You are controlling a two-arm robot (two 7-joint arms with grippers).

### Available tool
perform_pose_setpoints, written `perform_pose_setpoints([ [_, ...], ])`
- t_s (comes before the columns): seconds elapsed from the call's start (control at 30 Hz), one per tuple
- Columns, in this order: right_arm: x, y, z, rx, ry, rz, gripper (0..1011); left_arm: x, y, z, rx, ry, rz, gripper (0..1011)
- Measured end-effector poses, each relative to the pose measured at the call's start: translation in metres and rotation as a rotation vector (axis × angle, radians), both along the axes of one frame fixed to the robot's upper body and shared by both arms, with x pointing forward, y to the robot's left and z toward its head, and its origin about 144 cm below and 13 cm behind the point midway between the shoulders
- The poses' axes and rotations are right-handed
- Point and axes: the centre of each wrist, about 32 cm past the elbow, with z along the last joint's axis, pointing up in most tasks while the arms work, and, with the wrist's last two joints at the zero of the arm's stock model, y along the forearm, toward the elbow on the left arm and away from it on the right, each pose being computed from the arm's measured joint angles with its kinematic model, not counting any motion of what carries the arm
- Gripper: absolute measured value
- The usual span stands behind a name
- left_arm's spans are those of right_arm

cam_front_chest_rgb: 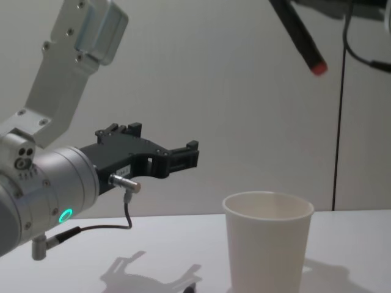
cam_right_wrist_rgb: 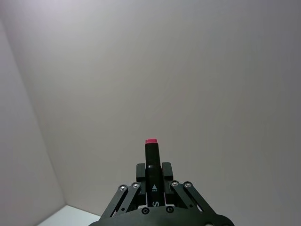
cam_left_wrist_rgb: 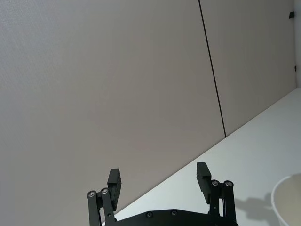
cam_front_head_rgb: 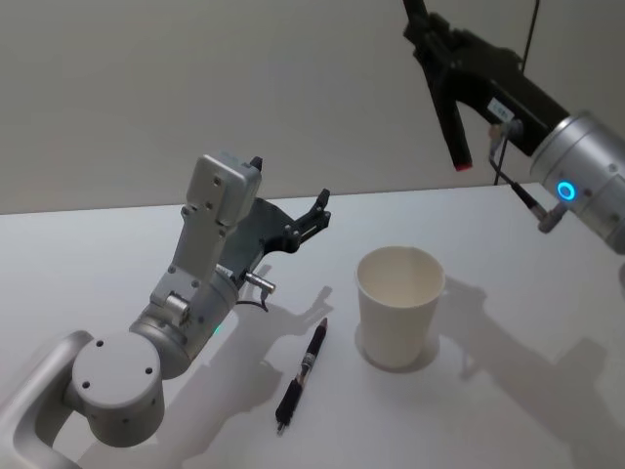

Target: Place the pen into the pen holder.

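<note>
Cup [cam_front_head_rgb: 398,305] on table [cam_front_head_rgb: 547,391]. Second pen [cam_front_head_rgb: 302,374] flat on table just left of cup, not touching. Left gripper [cam_front_head_rgb: 318,213] above table — behind second pen, left of cup. Right gripper [cam_right_wrist_rgb: 154,170] high, behind-right of cup — held pen [cam_front_head_rgb: 451,122] in it.

the white table [cam_front_head_rgb: 88,249] carried a paper cup [cam_front_head_rgb: 398,305] standing upright and, near its left side, a dark pen [cam_front_head_rgb: 303,376] lying flat.

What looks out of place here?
A pen lies loose on the table beside the upright paper cup, while the right gripper holds a second, red-tipped pen high above. The open left gripper hovers nearby. Nothing spilled.
</note>
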Motion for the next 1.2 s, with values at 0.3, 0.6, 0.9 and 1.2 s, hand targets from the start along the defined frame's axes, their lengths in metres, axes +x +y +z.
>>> perform_pose_setpoints([
  [0.3,-0.009,-0.004,-0.008,0.008,-0.040,0.029,194,0.000,0.000,0.000,0.000,0.000,0.000,1001],
  [0.6,-0.027,-0.015,-0.032,-0.040,-0.043,0.005,195,0.000,0.000,0.000,0.000,0.000,0.000,1001],
  [0.9,-0.041,-0.013,-0.053,-0.050,-0.068,-0.004,194,0.000,0.000,0.000,0.000,0.000,0.000,1001],
  [1.2,-0.049,0.000,-0.072,-0.061,-0.114,-0.031,194,0.000,0.000,0.000,0.000,0.000,0.000,1001],
])
